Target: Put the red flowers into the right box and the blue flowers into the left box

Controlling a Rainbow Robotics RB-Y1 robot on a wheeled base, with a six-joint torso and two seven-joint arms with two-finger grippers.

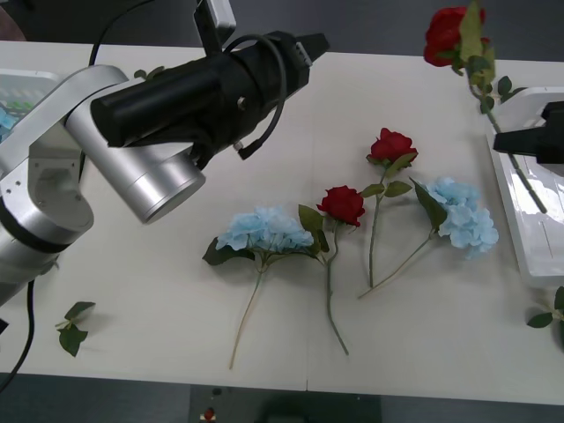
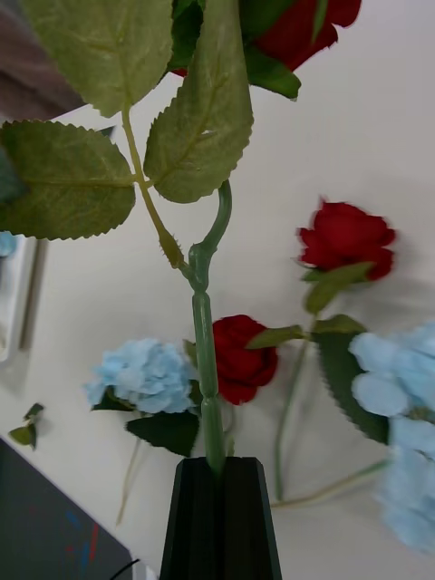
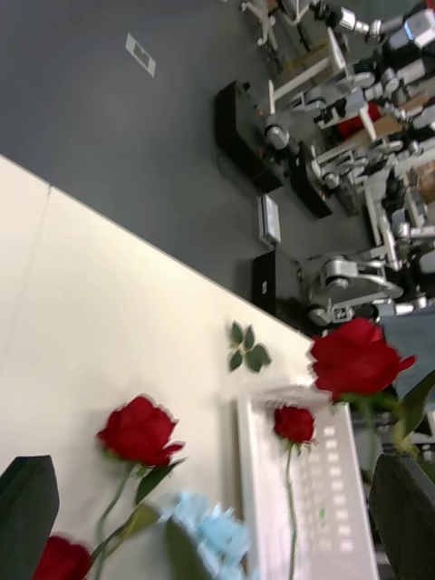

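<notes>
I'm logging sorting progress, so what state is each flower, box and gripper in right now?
Held red rose: lifted, stem pinched, over the right box.
Right gripper: jaws shut on that stem.
Two red roses: lying on the table, unsorted.
Two blue flowers: lying on the table, unsorted.
Right box: holds one red rose.
Left gripper: raised above the table, jaws open, holding nothing.
</notes>
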